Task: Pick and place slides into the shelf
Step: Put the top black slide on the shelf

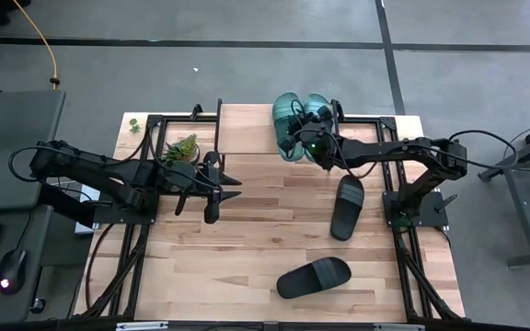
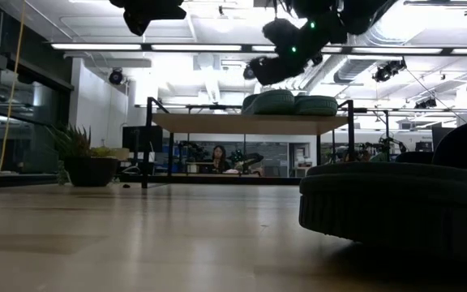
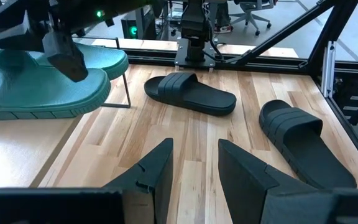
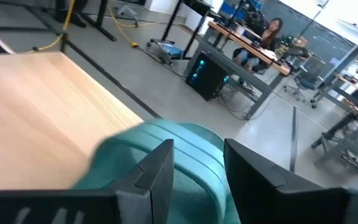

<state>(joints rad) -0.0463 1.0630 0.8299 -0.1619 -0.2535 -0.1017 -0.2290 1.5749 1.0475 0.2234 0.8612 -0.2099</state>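
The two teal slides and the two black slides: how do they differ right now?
The teal slides sit on the shelf, side by side and touching; the black slides lie on the lower tabletop, apart from each other. The right gripper hovers by the teal pair, with no gripper over the black ones. All four share the same wide-strap, open-toe shape.

Right arm [image 1: 385, 154] partly hides teal slides [image 1: 293, 115].
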